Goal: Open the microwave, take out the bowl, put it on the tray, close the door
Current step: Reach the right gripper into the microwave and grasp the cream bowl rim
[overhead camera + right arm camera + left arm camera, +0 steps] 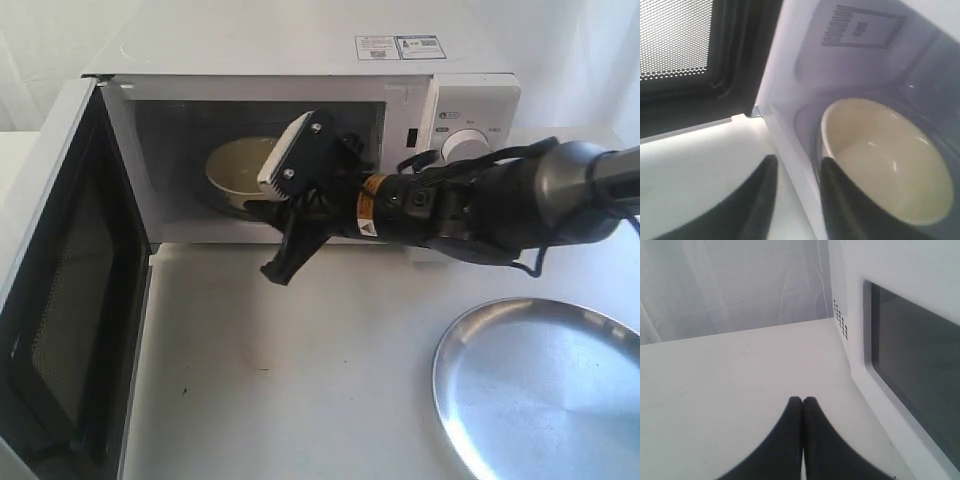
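Observation:
The white microwave (470,95) stands at the back with its door (60,300) swung wide open to the left. The cream bowl (238,162) sits inside the cavity. My right gripper (265,240) reaches across to the opening's front edge and is open. In the right wrist view, the right gripper (796,167) straddles the cavity's lower sill, one finger over the table and the other at the rim of the bowl (890,155). The silver tray (545,390) lies at the front right. My left gripper (802,401) is shut on nothing, beside the door's outer window (915,380).
The white tabletop (300,370) stretches between the open door and the tray. The right arm's dark body (480,205) lies in front of the microwave's dial panel. A white curtain (730,285) hangs behind the table in the left wrist view.

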Action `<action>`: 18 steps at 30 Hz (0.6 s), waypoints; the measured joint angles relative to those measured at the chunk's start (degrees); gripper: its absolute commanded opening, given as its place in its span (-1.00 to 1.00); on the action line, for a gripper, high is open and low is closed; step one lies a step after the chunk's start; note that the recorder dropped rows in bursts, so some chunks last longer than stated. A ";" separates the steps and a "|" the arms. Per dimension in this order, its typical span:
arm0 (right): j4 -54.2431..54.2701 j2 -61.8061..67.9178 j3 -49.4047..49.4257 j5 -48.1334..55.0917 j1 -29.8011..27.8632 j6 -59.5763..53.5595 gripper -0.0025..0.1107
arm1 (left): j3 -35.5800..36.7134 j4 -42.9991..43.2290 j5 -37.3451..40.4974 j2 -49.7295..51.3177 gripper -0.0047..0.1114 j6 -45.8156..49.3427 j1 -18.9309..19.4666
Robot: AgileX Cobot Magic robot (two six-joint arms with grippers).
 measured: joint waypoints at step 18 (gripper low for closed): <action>-0.19 13.04 -19.56 14.47 2.48 -6.31 -0.05 | 0.00 0.00 0.00 0.00 -0.92 0.00 0.00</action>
